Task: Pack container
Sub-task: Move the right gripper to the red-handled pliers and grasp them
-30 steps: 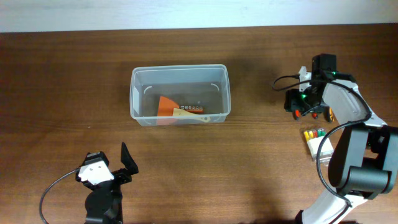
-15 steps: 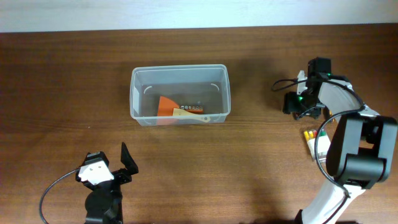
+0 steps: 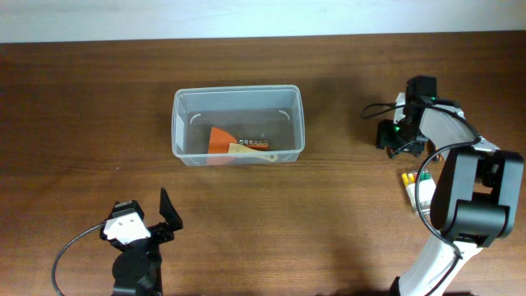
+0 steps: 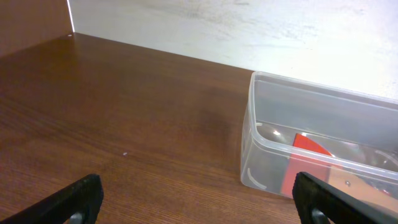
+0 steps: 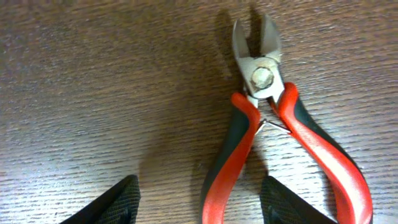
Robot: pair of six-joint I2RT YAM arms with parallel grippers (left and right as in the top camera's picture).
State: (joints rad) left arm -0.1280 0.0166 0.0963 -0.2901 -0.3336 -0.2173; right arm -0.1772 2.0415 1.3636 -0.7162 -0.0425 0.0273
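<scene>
Right gripper (image 5: 198,202) wide, empty, over cutters (image 5: 261,76); left gripper (image 4: 202,199) wide, empty, before container (image 4: 254,134) corner.

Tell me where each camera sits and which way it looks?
Overhead: fixed above the table, looking straight down at the container; left arm and right arm show.
Left wrist: on the left arm, looking low across the table at the container; open left gripper at bottom.
Right wrist: on the right arm, looking down at red-handled pliers; open right gripper at bottom.
Shared: overhead and left wrist both show the container.
</scene>
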